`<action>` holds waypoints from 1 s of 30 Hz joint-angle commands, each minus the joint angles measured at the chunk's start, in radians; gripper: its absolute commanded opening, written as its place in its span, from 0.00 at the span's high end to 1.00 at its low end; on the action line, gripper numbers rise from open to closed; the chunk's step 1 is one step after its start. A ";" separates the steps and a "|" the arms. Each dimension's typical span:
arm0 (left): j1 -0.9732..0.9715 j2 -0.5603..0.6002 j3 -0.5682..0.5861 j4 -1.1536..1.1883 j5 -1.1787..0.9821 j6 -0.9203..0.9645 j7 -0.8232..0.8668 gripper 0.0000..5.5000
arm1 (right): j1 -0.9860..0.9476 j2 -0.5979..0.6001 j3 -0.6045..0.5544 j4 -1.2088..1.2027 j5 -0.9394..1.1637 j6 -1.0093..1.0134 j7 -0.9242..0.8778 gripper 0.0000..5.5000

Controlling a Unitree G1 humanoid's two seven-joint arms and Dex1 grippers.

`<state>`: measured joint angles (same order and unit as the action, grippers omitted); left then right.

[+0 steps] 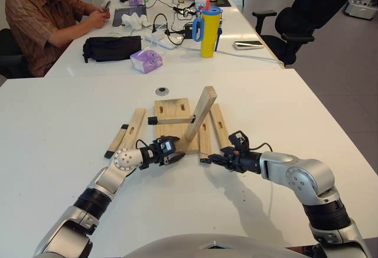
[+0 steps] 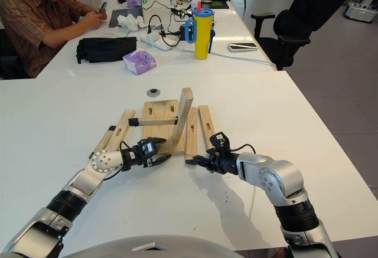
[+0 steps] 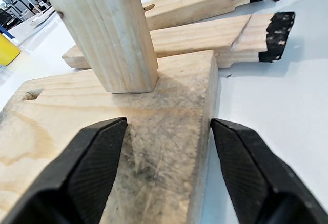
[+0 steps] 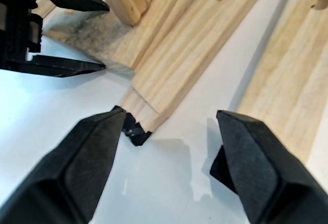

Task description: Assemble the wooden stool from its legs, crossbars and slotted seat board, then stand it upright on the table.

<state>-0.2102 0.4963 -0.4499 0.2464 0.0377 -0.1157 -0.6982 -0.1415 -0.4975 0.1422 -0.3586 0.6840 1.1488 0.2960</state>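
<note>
Pincers both gape: left pincer (image 1: 179, 156) astride the one seat board (image 1: 171, 109), right pincer (image 1: 208, 159) astride one flat leg (image 1: 204, 141)

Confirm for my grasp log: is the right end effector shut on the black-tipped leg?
No, the right end effector is open, its fingers spread wide around the black-tipped leg, bare table showing beside one finger.

We noted a pale, straight-grained wooden seat board (image 3: 169, 111), smudged grey at its corner; flat pine legs (image 3: 246, 37) tipped black; matt black fingers (image 3: 95, 167) on the left gripper (image 3: 169, 123); plain white table (image 1: 59, 122).
</note>
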 commanded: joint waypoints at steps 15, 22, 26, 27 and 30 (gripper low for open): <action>0.161 0.046 -0.089 0.089 0.087 0.229 -0.055 0.45 | -0.060 0.089 0.235 0.020 -0.298 -0.028 -0.147 0.39; 0.188 0.023 -0.094 0.052 0.083 0.257 -0.025 0.45 | -0.063 0.034 0.210 -0.006 -0.334 -0.025 -0.090 0.39; 0.180 0.009 -0.099 0.044 0.084 0.265 -0.014 0.45 | -0.069 0.061 0.181 0.027 -0.344 -0.064 -0.081 0.39; 0.172 0.004 -0.101 0.048 0.089 0.261 -0.009 0.45 | -0.070 0.091 0.163 0.050 -0.337 -0.079 -0.085 0.39; 0.155 -0.011 -0.110 0.060 0.103 0.264 -0.001 0.45 | -0.097 0.180 0.125 0.161 -0.344 -0.121 -0.112 0.39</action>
<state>-0.1824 0.4795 -0.4502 0.1804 0.0399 -0.0339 -0.6596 -0.2053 -0.3963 0.3095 -0.2928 0.3523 1.0649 0.2075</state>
